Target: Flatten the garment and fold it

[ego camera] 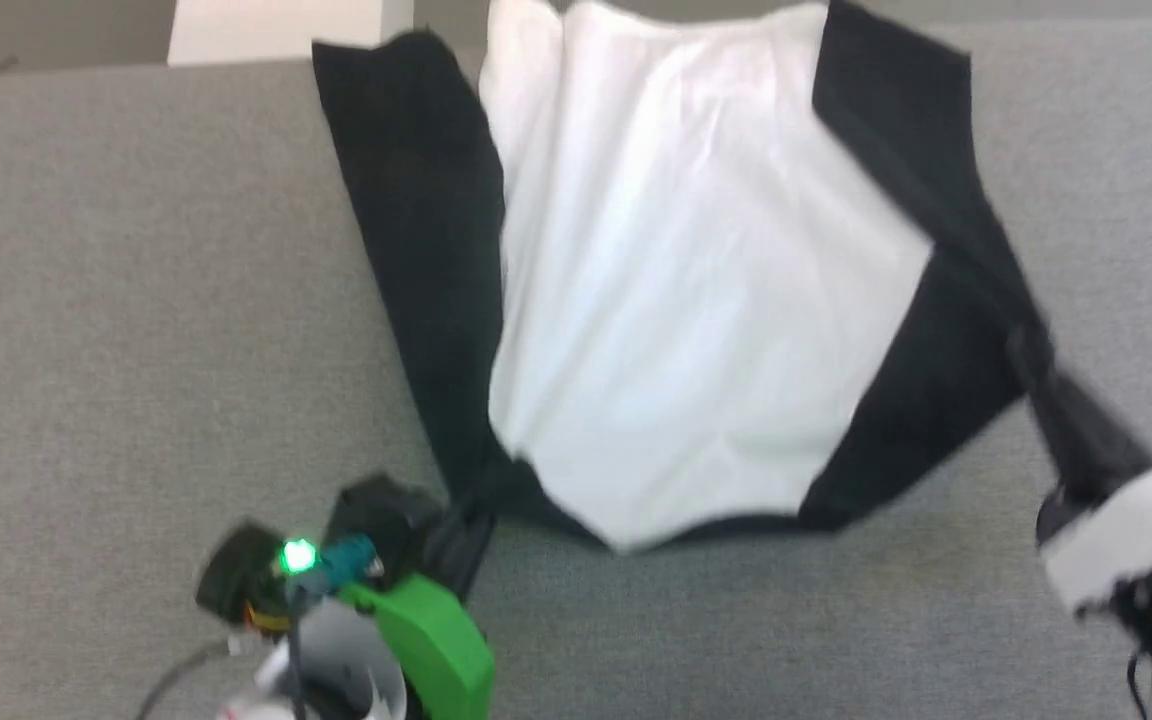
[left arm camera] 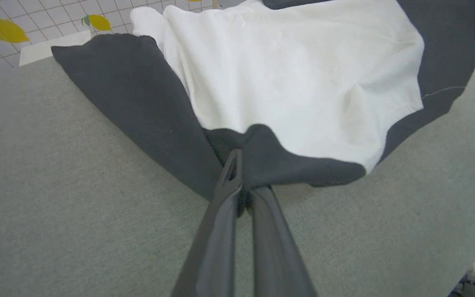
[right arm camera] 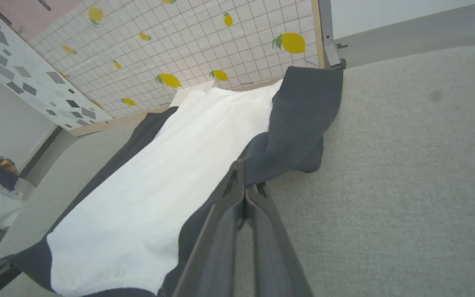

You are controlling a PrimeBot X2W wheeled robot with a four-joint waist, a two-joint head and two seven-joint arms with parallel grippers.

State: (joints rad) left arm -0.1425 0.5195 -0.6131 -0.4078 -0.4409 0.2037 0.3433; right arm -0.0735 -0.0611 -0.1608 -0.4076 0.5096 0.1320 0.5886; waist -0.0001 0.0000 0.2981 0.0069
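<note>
1. At the near left, the left claw (left arm camera: pixel 236 159) is clamped tight on the black near-left corner of the garment (ego camera: pixel 676 300) (a white box (ego camera: pixel 276 30) stands beyond the far edge on this side; I cannot tell what it holds).
2. In the middle, the garment is spread out with its near edge held up above the grey bench (ego camera: pixel 136 300). Its white body faces up between the black sides, and its long axis runs straight away from both claws to the far edge.
3. At the near right, the right claw (right arm camera: pixel 240 169) is pinched shut on the black near-right corner, which is drawn out to a point.
4. Each arm has its own corner and all the cloth lies ahead, so an even outward-and-back pull looks likely to flatten it.
</note>
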